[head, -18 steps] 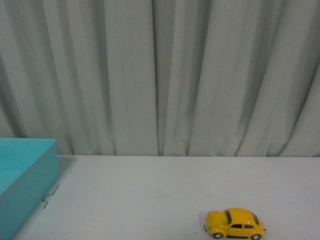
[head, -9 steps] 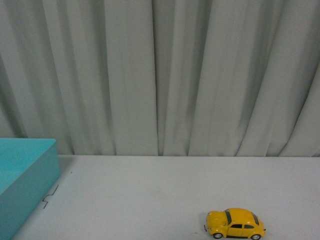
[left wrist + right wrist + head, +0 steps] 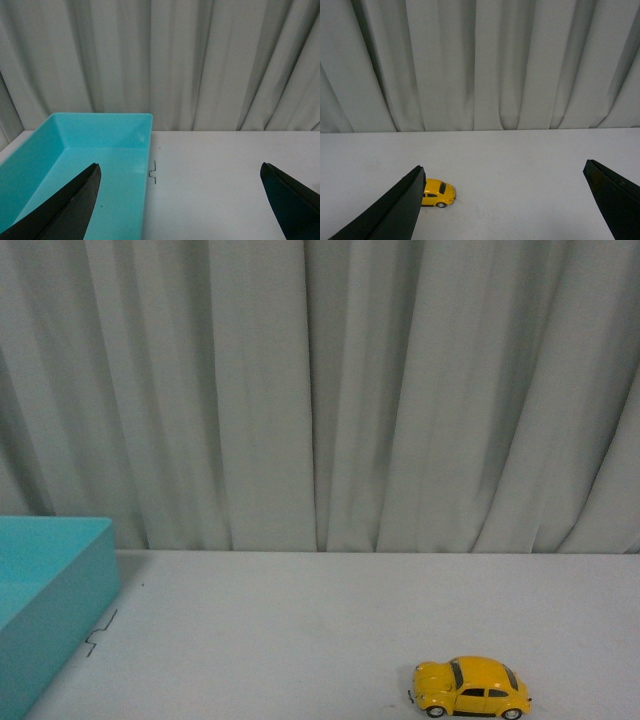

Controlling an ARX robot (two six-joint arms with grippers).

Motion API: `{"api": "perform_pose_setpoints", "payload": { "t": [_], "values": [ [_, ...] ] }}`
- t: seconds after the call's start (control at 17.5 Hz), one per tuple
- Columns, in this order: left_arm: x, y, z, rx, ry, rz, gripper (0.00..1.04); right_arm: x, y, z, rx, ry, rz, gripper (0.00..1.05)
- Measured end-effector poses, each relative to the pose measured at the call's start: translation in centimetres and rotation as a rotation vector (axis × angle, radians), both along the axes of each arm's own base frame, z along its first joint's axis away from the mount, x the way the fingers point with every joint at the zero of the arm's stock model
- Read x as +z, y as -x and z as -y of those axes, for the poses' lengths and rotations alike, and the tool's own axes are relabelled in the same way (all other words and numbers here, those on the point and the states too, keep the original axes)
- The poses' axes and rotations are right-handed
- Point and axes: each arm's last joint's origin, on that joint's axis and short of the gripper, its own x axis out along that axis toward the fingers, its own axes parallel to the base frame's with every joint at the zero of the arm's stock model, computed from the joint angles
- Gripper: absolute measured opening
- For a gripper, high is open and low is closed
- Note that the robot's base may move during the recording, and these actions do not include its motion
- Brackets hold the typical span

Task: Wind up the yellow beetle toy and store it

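Teal bin (image 3: 50, 585) sits at the left edge of the white table (image 3: 300, 620), with a small black mark (image 3: 100, 635) just beside it. Left gripper (image 3: 179, 170) has its jaws spread wide and holds nothing. Yellow beetle toy (image 3: 470, 687) stands on its wheels right of centre, side-on, well apart from the bin. Right gripper (image 3: 503, 166) is likewise spread wide and empty, clear of the toy.
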Motion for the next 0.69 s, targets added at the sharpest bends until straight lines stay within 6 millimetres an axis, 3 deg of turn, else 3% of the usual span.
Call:
{"api": "perform_pose_setpoints", "payload": {
  "t": [0.69],
  "values": [
    [0.0, 0.0, 0.0, 0.0, 0.0, 0.0, 0.98, 0.0, 0.0, 0.0, 0.0, 0.0, 0.0, 0.98]
  ]
}}
